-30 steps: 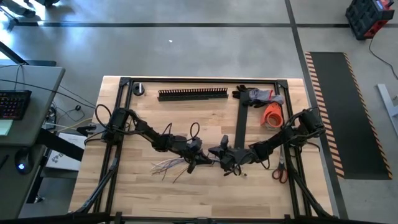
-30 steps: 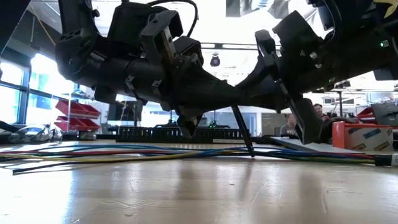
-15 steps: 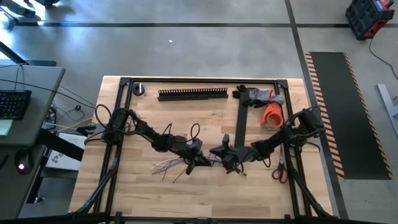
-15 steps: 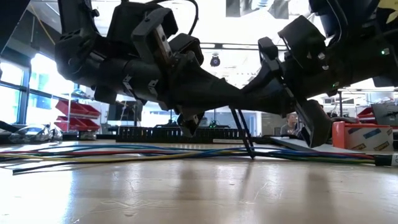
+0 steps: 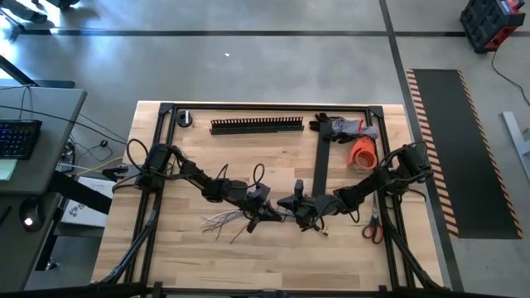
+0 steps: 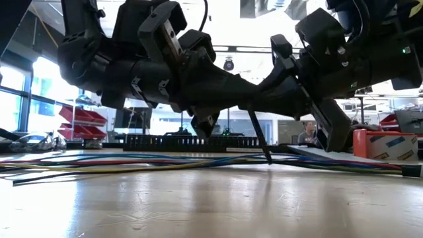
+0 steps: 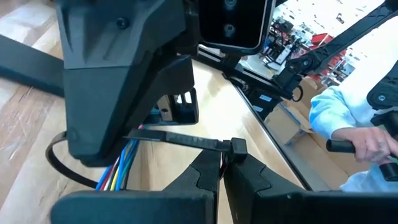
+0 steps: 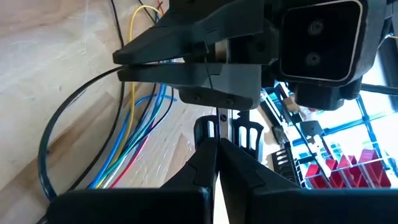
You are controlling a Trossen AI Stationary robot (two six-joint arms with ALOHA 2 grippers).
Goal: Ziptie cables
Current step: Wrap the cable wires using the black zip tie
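The cables point(image 5: 222, 221), thin coloured wires, lie on the wooden table with their loose ends fanned toward the left; the low view shows them flat along the table point(image 6: 132, 160). A black zip tie loops around them point(image 7: 62, 163), its strap point(image 7: 180, 138) running to its head. My left gripper point(image 5: 272, 213) and my right gripper point(image 5: 290, 204) meet tip to tip just above the cables at mid-table, both shut on the zip tie. In the low view a length of strap point(image 6: 260, 139) slants down from between them to the table. My left gripper pinches the zip tie at its head end point(image 7: 236, 148) between its two fingertips point(image 7: 249, 177), coming nearly level from the table's left. The head is clear of the table, and the loop hangs around the cables. My right gripper is shut on the zip tie's strap point(image 8: 219, 118), pinched at its fingertips point(image 8: 202, 155), coming from the table's right and slanting slightly down. The left wrist view shows the strap running back from the head.
A black slotted duct point(image 5: 257, 125) lies at the far edge, with gloves point(image 5: 348, 127) and an orange tape roll point(image 5: 363, 153) at the far right. Scissors point(image 5: 373, 228) lie near the right arm. A black frame rail point(image 5: 321, 157) crosses the table. A person's sleeve point(image 7: 345, 121) shows beyond.
Both grippers have stayed in place, each turning a little at the wrist. The strap hanging between them has swung slightly. The cables have stayed flat on the table.
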